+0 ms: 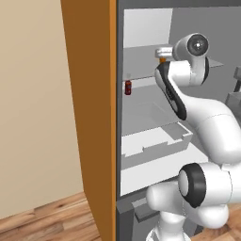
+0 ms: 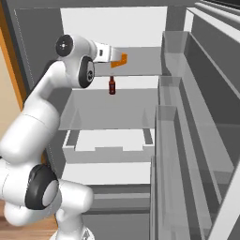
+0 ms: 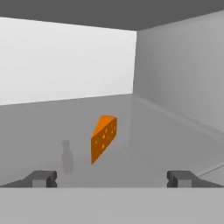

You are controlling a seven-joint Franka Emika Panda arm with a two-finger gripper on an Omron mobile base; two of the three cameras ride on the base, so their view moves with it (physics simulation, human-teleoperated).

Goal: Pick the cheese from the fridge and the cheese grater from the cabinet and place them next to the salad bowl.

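At your far left in the left base view stands the orange-brown panel (image 1: 89, 117) edging the fridge (image 1: 141, 28), whose pale inner shelves and drawers lie open to you. Just inside, a small dark red bottle (image 1: 128, 87) stands upright on a shelf; in the right base view you find it (image 2: 112, 86) near the middle, one level below the hand. Moving right, the gripper (image 2: 116, 56) reaches into the upper shelf space, and the cheese (image 2: 123, 59) shows as an orange bit at its tip. In the hand view your claw (image 3: 112, 178) is released, its two fingertips (image 3: 42, 178) spread wide with nothing between them. The cheese (image 3: 103, 138) stands on edge on the shelf floor ahead, between the two tips' lines and clear of both, its holed face turned right. A faint bottle shape (image 3: 66, 155) shows through the shelf just left of the wedge. Further right, the door racks (image 2: 187, 140) run down the right base view.
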